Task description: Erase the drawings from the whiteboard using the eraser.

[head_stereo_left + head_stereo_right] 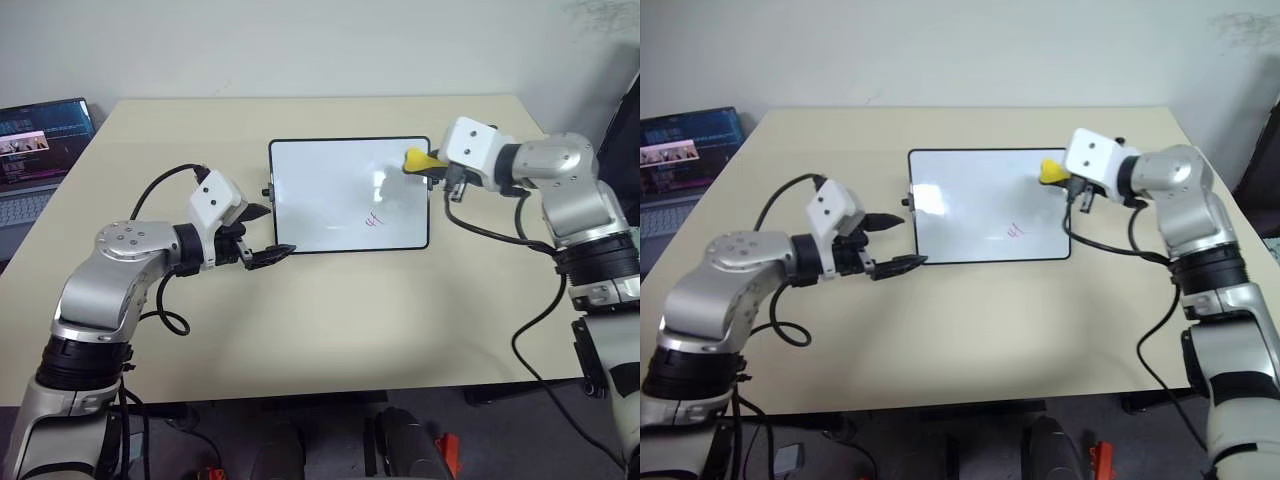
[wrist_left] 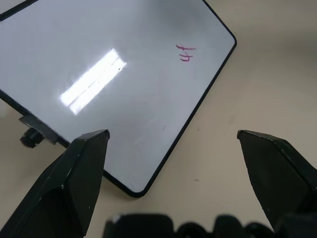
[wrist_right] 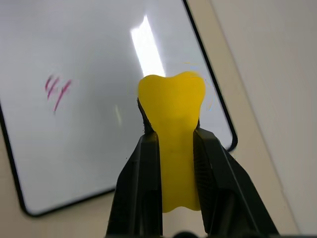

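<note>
- Whiteboard (image 1: pixel 330 175): lies flat on the beige table (image 1: pixel 330 320), between the two arms, its black frame and side knobs visible. Most of its white surface reads clean apart from a ceiling-light glare.
- Drawings (image 1: pixel 374 217): one small cluster of thin red strokes remains, low on the board and right of its centre, near the edge closest to the robot. Faint orange-yellow marks also remain near the far right corner.
- Eraser (image 3: pixel 172 124): a yellow block pinched between the two black fingers of the right gripper (image 3: pixel 173 144), its free end protruding past the fingertips. In the head views it hangs over the board's far right corner, well apart from the red strokes; contact with the surface cannot be told.
- Left gripper (image 2: pixel 171 141): fingers spread wide, holding nothing, poised just beside the board's near left corner without visibly touching it.
- Laptop (image 1: pixel 35 150): open at the far left edge of the table, not involved.
- Progress, as judged: the eraser is in hand and the board largely clear; the remaining red cluster and faint marks are still to be wiped, which calls for bringing the eraser down and toward them.
</note>
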You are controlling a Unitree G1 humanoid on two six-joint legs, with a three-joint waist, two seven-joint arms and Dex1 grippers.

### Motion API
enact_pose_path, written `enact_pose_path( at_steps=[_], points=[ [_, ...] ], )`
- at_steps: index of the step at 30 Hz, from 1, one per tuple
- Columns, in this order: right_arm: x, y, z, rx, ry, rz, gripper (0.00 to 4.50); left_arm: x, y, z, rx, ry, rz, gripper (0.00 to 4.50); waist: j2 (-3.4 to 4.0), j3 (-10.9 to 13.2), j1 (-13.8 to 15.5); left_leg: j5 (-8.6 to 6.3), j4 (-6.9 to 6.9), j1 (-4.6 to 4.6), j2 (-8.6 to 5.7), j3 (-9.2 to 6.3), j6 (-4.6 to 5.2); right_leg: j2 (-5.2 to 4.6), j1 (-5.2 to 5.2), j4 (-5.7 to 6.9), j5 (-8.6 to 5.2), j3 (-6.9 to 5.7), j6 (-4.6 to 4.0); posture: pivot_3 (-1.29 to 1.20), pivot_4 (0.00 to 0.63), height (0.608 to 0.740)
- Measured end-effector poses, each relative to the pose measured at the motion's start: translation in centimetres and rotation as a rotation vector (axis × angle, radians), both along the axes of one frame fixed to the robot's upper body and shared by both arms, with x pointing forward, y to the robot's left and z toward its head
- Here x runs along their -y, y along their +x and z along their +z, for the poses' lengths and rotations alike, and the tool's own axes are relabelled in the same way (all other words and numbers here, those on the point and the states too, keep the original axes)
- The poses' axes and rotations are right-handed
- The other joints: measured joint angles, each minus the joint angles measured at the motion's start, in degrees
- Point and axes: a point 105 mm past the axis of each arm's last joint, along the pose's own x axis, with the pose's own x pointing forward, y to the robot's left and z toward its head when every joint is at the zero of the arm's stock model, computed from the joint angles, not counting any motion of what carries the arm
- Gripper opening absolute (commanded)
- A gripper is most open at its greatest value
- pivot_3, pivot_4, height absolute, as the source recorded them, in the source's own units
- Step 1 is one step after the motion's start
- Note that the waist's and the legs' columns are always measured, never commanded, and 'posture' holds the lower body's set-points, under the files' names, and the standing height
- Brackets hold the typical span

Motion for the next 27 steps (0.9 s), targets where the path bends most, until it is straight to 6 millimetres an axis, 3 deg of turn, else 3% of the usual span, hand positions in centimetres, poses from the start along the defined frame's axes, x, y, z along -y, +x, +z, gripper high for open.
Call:
enact_pose_path(
  at_steps=[4, 13, 27],
  points=[
    [1.3, 0.0, 0.3, 0.005, -0.027, -0.038, 0.54, 0.0, -0.1, 0.3, 0.011, 0.013, -0.015, 4.50, 0.00, 0.0, -0.1, 0.00, 0.00, 0.01, 0.00, 0.00, 0.00, 0.00, -0.01, 0.01, 0.00, 0.01, 0.00, 0.00, 0.150, 0.740],
    [-1.1, -0.3, 0.3, -0.001, -0.001, 0.027, 0.54, 0.2, 0.1, 0.8, 0.036, 0.036, -0.032, 4.50, -0.01, 0.0, 0.1, 0.00, 0.01, -0.04, 0.00, 0.00, 0.00, 0.00, -0.01, -0.01, 0.00, -0.01, 0.00, 0.00, 0.150, 0.740],
    [-0.9, -0.1, -0.2, -0.018, -0.004, 0.017, 0.54, 0.2, 0.1, 0.8, 0.034, 0.038, -0.037, 4.50, -0.01, 0.0, 0.1, 0.00, 0.01, -0.04, 0.00, 0.00, 0.00, 0.00, -0.02, 0.00, 0.00, -0.01, -0.01, 0.00, 0.150, 0.740]
  ],
)
